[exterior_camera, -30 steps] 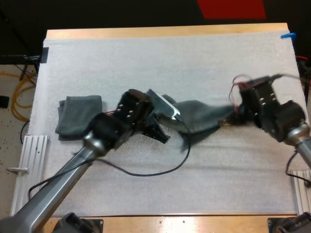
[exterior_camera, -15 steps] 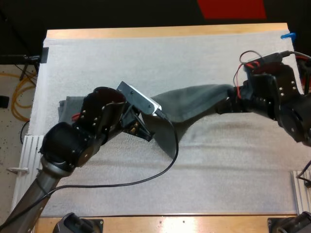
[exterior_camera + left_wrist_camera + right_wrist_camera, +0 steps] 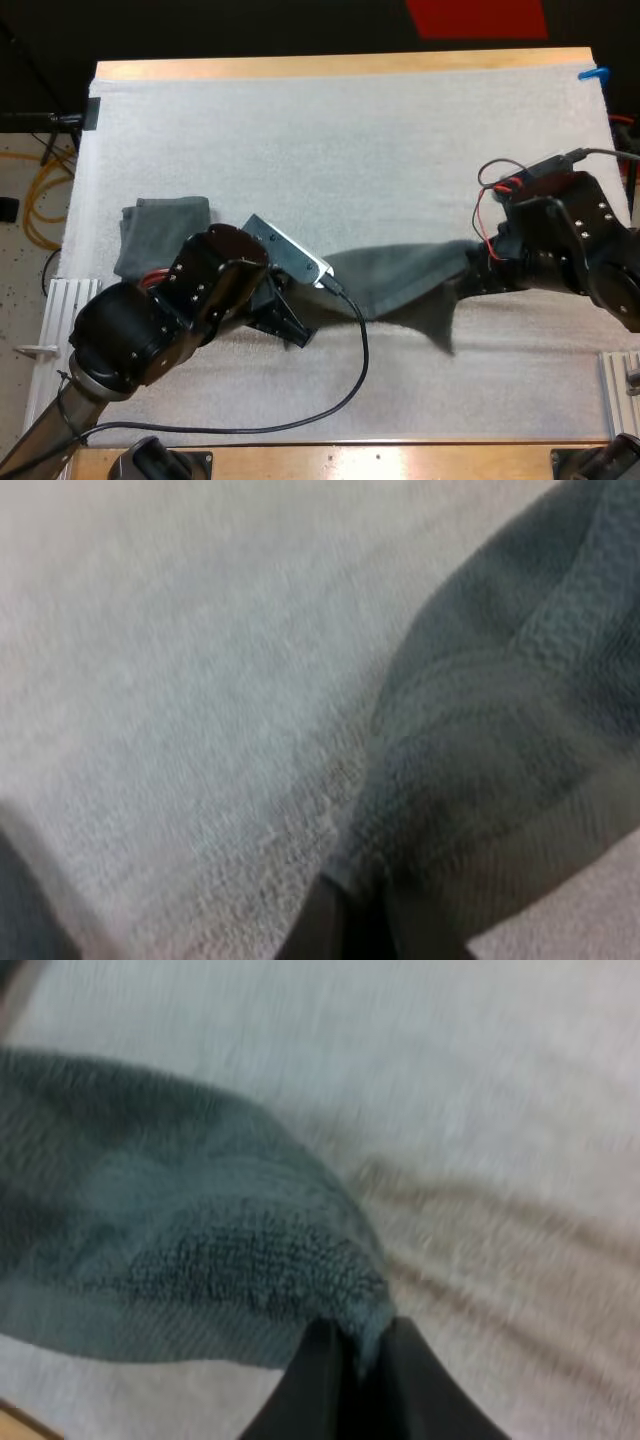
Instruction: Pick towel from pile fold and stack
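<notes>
Over the middle of the mat (image 3: 330, 150), toward its near side, one dark grey-green towel (image 3: 400, 280) is held stretched between the two grippers. Its left end is clamped by the left gripper (image 3: 345, 920): in the left wrist view the black fingers (image 3: 320, 925) are pressed together on the cloth, with ribbed fabric bunched up from the pinch and bare mat beside it. Its right end is clamped by the right gripper (image 3: 360, 1355): in the right wrist view both fingers are closed on a rounded fold at the towel's edge, with the looped pile visible just above the pinch. In the high view the towel is seen as a band running across the mat from left to right, with one loose corner drooping toward the near edge and a shadow cast on the mat beneath it. A folded towel (image 3: 165, 232) is laid flat at the left side of the mat, well apart from the stretched one and partly hidden behind the left arm. The wooden table (image 3: 330, 66) is exposed as a strip along the mat's far side.
</notes>
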`<state>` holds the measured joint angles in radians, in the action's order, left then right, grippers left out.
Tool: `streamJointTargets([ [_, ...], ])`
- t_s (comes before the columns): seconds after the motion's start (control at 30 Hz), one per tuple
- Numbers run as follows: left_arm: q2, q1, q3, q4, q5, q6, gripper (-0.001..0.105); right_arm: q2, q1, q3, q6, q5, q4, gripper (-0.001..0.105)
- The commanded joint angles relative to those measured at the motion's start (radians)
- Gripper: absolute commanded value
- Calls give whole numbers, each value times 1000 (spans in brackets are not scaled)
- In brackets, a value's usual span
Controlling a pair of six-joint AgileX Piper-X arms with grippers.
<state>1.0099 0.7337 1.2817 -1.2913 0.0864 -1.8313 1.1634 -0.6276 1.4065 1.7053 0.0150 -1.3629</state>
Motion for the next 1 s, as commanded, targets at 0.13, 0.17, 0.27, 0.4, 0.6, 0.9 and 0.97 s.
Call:
streamJointTargets([
  [0.13, 8, -63, -99, 188, 57, 28, 0, 69, 32, -64, -4, 4, 124, 0],
  [0.17, 19, -91, -125, 252, 54, 39, 0, 98, 50, -79, -7, -3, 173, 0],
  [0.27, 82, -194, -188, 380, 10, 82, 0, 202, 111, -93, -26, 2, 297, 0],
  [0.4, 201, -323, -238, 540, -127, 124, 0, 338, 176, -93, -26, 64, 427, 0],
  [0.6, 410, -453, -241, 750, -262, 124, 0, 512, 236, -93, -55, 80, 589, 0],
  [0.9, 623, -544, -241, 866, -331, 108, 0, 680, 303, -93, -174, 128, 758, 0],
  [0.97, 661, -560, -241, 884, -349, 107, 0, 708, 312, -93, -190, 128, 771, 0],
])
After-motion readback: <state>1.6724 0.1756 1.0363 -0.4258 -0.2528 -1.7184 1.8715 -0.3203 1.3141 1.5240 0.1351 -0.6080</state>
